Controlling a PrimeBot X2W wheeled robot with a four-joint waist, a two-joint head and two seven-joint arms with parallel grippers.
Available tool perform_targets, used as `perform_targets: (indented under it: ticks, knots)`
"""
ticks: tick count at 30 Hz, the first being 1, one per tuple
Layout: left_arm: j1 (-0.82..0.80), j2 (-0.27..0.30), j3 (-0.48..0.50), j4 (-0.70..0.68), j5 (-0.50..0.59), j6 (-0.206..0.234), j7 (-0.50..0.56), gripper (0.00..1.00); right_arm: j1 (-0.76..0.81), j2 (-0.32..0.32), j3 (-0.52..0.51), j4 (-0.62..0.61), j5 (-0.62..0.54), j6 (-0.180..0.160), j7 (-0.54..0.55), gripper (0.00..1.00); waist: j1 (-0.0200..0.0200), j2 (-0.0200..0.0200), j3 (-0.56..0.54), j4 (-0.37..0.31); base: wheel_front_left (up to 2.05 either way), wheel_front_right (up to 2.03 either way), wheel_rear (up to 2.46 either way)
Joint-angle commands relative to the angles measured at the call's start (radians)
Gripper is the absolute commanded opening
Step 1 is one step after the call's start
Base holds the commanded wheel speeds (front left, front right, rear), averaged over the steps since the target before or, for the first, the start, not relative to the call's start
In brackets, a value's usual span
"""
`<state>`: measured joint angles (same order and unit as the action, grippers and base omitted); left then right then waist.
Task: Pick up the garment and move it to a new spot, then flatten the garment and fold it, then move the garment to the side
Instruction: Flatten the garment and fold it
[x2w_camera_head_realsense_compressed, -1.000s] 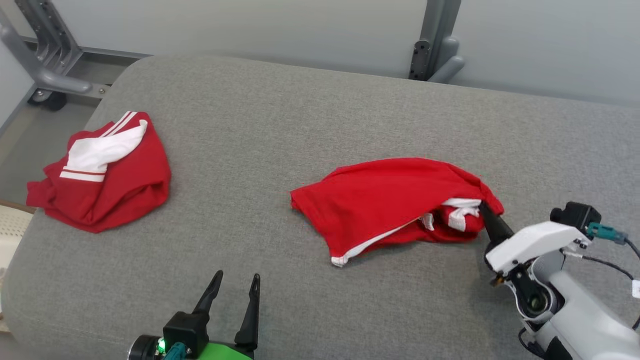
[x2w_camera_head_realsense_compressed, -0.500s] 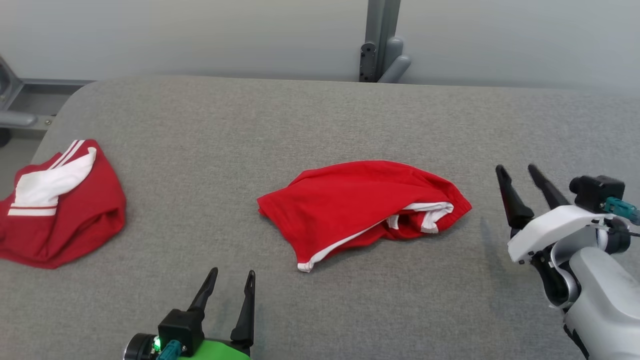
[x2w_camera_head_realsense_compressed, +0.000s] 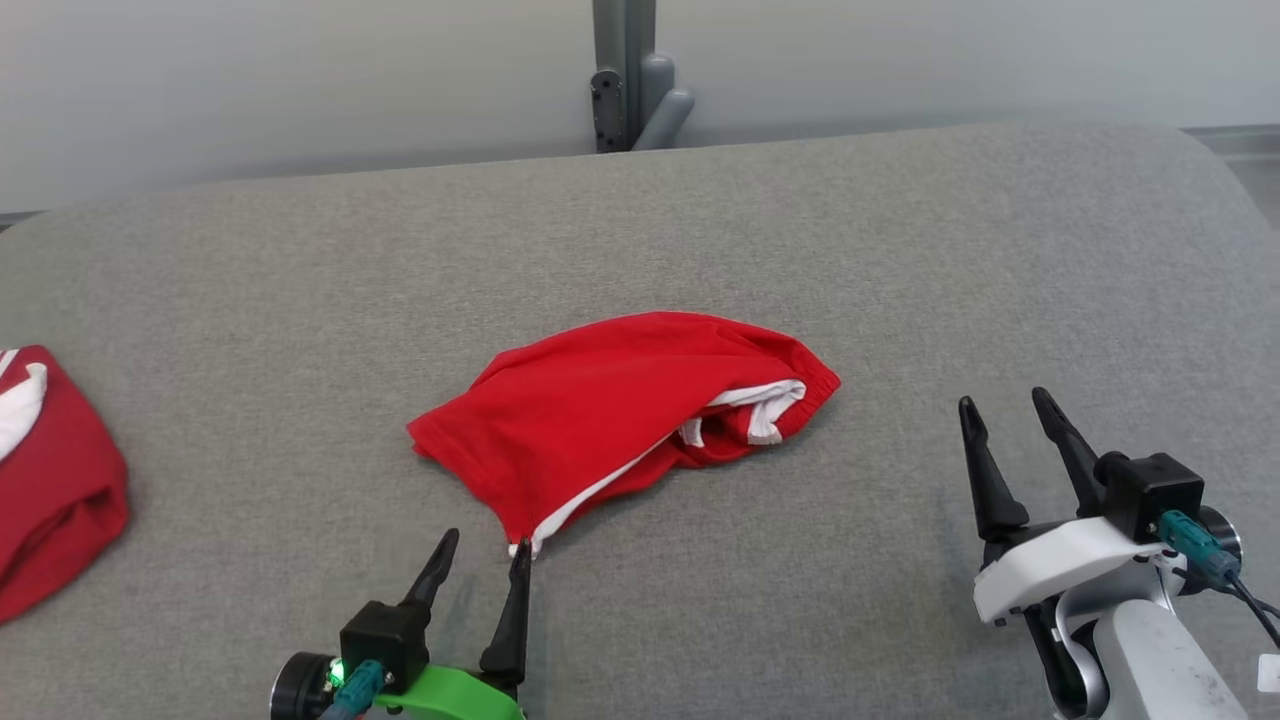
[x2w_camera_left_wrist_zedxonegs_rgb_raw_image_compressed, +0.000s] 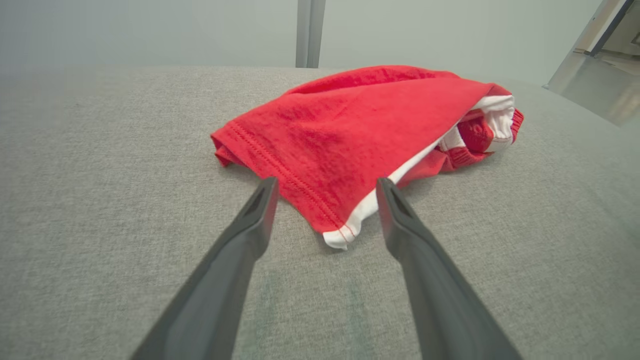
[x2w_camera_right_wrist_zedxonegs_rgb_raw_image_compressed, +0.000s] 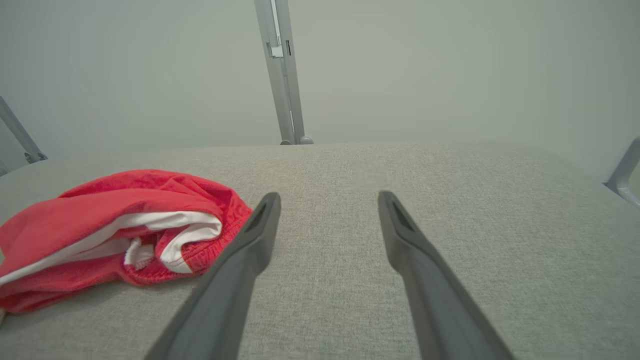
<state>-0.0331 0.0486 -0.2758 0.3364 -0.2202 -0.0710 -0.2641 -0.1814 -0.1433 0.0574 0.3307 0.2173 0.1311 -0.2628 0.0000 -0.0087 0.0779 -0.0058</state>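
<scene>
Flattening, folding and setting aside are judged not yet done: the red garment (x2w_camera_head_realsense_compressed: 610, 400) is seen crumpled in the middle of the counter (x2w_camera_head_realsense_compressed: 900, 250), ungripped, with the left tool (x2w_camera_head_realsense_compressed: 487, 540) spread open at its near corner and the right tool (x2w_camera_head_realsense_compressed: 1002, 398) open, apart on the right.

Red garment (x2w_camera_head_realsense_compressed: 610, 405) with white trim sits loosely bunched around the middle of the grey bench (x2w_camera_head_realsense_compressed: 950, 260), definitely not flat. One hemmed corner pokes toward the near edge, and the white-lined, ribbed opening gapes at its right end.
</scene>
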Motion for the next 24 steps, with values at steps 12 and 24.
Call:
perform_targets:
  ticks: [12,24]
  knots:
    - [-0.061,0.003,-0.011,0.123,-0.007,0.023,-0.001,1.00,0.011,0.008,0.012,0.005,-0.019,-0.001,-0.003,1.00,0.0000,0.0087,0.076,-0.114,0.00,0.00,0.00]
    - [-0.076,0.003,0.023,0.026,0.044,0.019,-0.001,0.00,0.003,0.016,0.012,0.006,-0.004,-0.001,-0.003,1.00,0.0000,0.0087,0.080,-0.094,0.00,0.00,0.00]
